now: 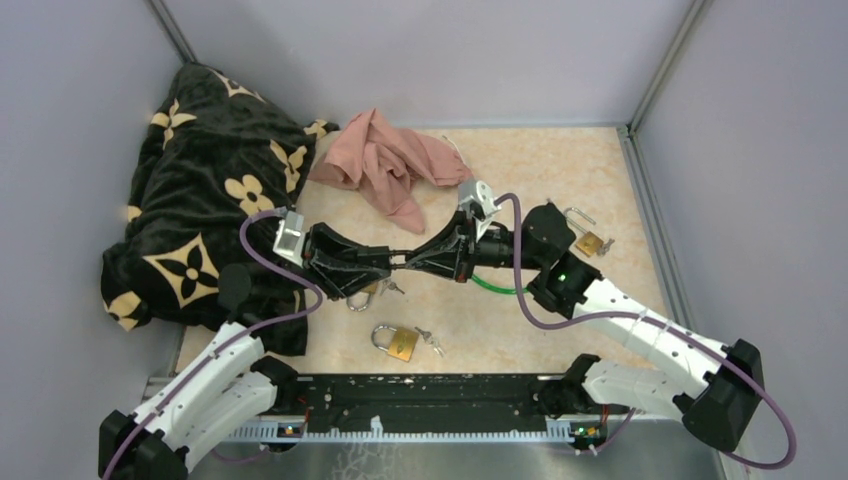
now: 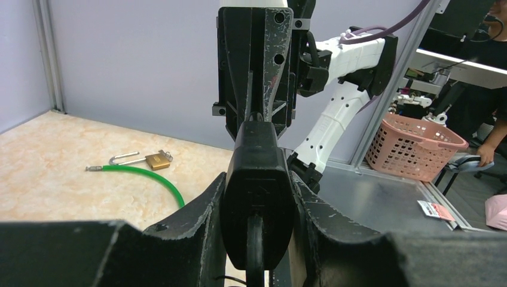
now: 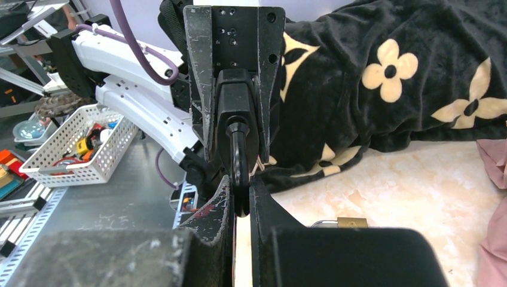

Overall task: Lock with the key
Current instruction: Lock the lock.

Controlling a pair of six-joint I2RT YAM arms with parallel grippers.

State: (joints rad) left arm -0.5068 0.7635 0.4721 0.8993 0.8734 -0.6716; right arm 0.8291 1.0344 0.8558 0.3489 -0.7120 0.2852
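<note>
The left gripper has its jaws part-way apart and clamped on the sides of a black, rounded, plastic-cased lock body, which fills the gap between the two curved fingers. The right gripper meets it head-on, its jaws drawn almost together and pinching a thin black loop-shaped piece that sticks out of the lock's near end. This may be the key's head, but the dark-on-dark view does not settle it.

Both grippers lie roughly level and tip to tip above the middle of the beige marbled tabletop, so the lock is held in the air between them. The left arm rises from its base at lower left and bends rightward. The right arm comes in from lower right, folds at the elbow and points its wrist left.

On the table lie a brass padlock with keys near the bases and a second brass padlock with its shackle open, a green cable near it.
</note>
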